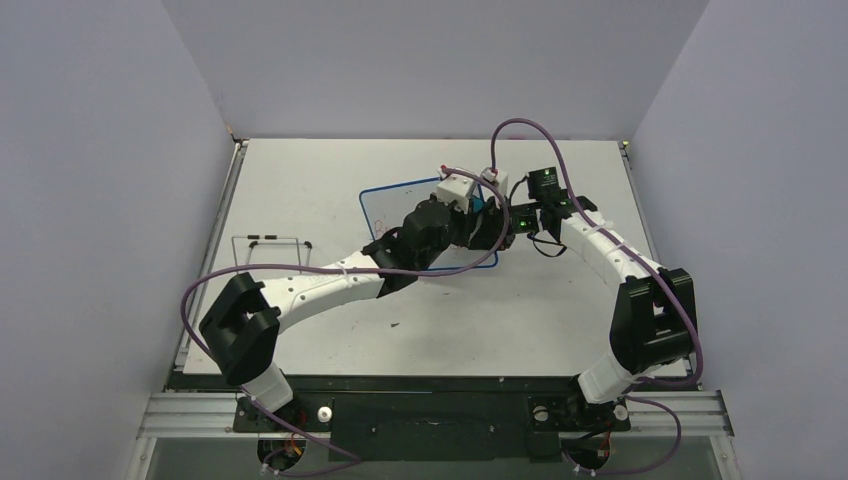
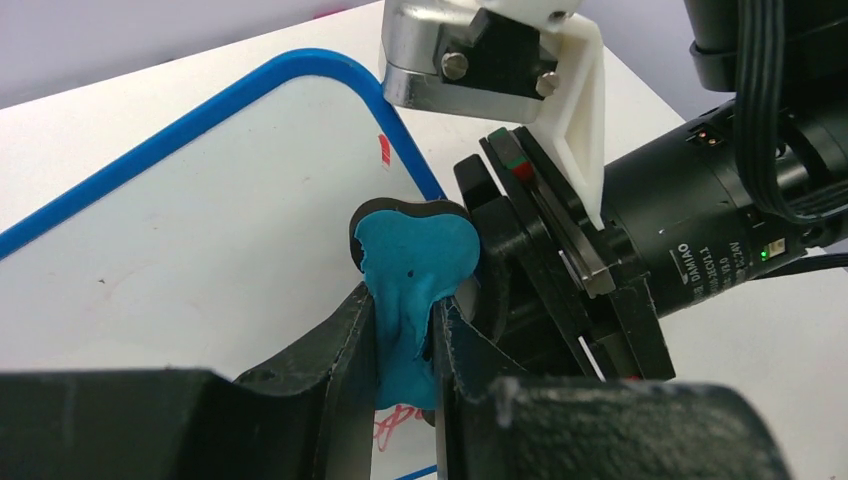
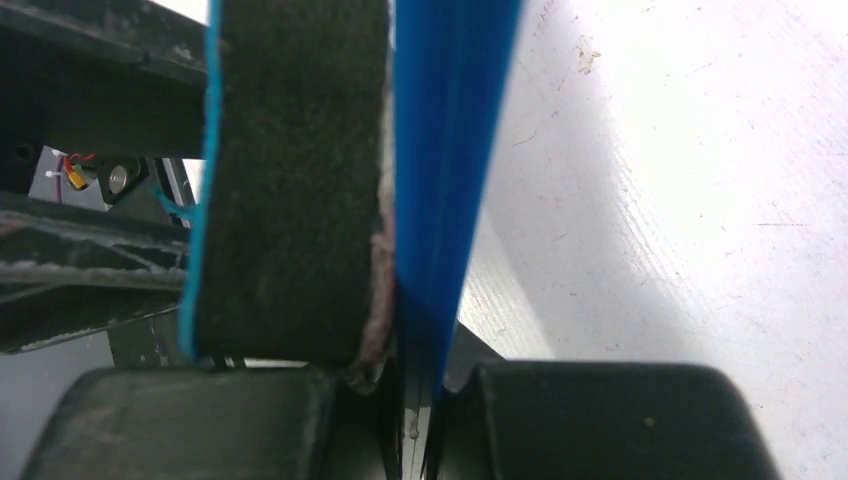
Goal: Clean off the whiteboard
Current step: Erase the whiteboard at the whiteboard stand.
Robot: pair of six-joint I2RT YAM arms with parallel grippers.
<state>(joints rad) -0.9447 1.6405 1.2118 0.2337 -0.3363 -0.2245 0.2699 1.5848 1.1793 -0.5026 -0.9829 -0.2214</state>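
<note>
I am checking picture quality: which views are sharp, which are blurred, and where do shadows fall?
Top view: sharp, even light, faint shadows on the table. Left wrist: eraser sharp, left gripper blurred at its base. Right wrist: whiteboard rim and eraser too close, blurred; shadow on table beside them.

Pale lilac-grey walls (image 1: 430,60) close in on left, back, right. White tabletop (image 1: 300,170) faintly scuffed, small dark speck (image 1: 396,324) near front. Aluminium rail (image 1: 190,410) along near edge. Light soft, even.
</note>
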